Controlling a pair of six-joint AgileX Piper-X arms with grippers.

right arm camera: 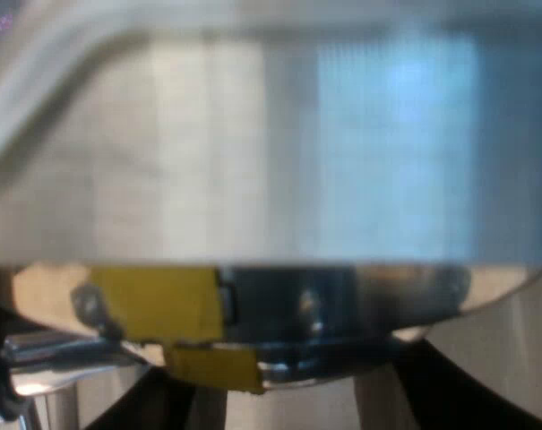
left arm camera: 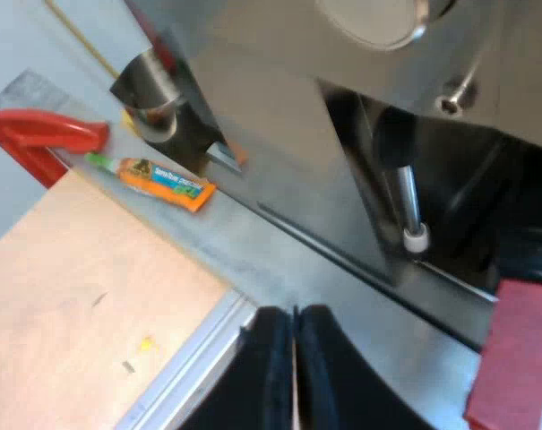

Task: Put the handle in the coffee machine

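My left claw is clenched, its two black fingers pressed together with nothing between them, hovering over the metal table edge just in front of the coffee machine. The handle shows its red end at the machine's front, near the steam wand – whether it is locked in I cannot tell. Farther off lie a glue tube and a red clamp, beside a wooden board. My right claw is released, fingers wide apart, close up against a curved metal surface – yellow tape is stuck to its lower rim.
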